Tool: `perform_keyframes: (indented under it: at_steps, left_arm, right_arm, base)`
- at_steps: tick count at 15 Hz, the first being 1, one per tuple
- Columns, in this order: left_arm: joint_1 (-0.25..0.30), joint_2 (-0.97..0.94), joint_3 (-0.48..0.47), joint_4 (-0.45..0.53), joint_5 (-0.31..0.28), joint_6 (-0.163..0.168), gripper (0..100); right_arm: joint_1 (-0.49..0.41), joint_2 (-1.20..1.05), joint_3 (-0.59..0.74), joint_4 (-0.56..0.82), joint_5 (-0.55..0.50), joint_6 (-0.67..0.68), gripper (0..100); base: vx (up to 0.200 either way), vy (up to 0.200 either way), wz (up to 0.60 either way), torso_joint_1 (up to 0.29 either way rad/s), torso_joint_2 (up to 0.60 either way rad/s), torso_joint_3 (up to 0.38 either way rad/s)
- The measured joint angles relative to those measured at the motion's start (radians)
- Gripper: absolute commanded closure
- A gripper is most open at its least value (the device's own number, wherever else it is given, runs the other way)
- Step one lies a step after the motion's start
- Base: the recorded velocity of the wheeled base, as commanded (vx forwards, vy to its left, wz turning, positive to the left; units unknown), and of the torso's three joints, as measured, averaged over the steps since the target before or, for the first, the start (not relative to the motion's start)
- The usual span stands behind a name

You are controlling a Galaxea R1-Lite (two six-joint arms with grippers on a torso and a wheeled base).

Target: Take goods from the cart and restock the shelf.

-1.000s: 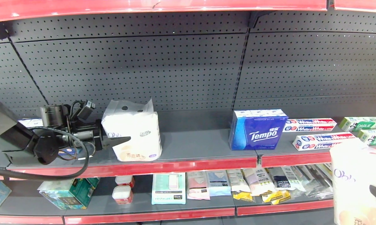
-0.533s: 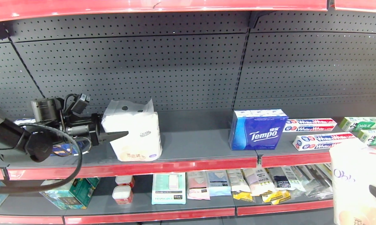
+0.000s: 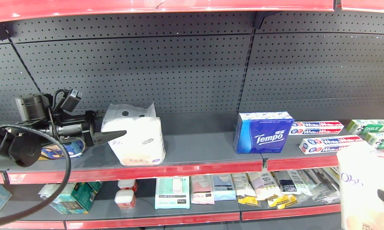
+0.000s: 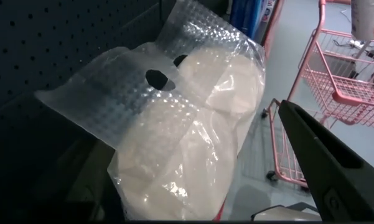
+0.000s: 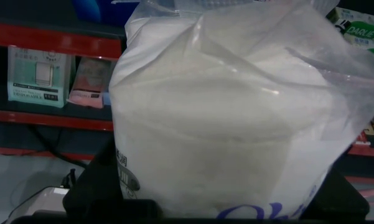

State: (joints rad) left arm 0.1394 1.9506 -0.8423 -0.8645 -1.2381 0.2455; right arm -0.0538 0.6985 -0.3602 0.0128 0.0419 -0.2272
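Two hands: right hand [image 5: 218,202] clamps held pack [image 3: 361,182], left hand [image 3: 115,135] spread at shelved pack [image 3: 140,142].

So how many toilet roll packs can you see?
2. One toilet roll pack stands on the shelf at the left gripper; the second pack is held in the right gripper, low on the right.
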Motion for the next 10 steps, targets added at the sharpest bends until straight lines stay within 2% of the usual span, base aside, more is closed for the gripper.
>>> perform_keyframes:
  at_steps: [8,9,10]
  left_arm:
    - [0.019,-0.035,-0.029,-0.022,0.002,-0.008,0]
    - [0.019,-0.039,-0.04,-0.034,0.017,-0.011,0]
    - [0.019,-0.043,-0.063,-0.059,0.059,-0.016,0]
  right_arm:
    - [0.002,-0.011,0.001,0.0,0.0,-0.001,100]
    - [0.002,-0.015,0.001,0.0,0.0,-0.001,100]
    - [0.003,-0.017,0.003,0.001,0.001,-0.001,100]
  base:
    - [0.0,0.0,0.0,0.0,0.0,0.0]
    - [0.0,0.0,0.0,0.0,0.0,0.0]
    - [0.0,0.0,0.0,0.0,0.0,0.0]
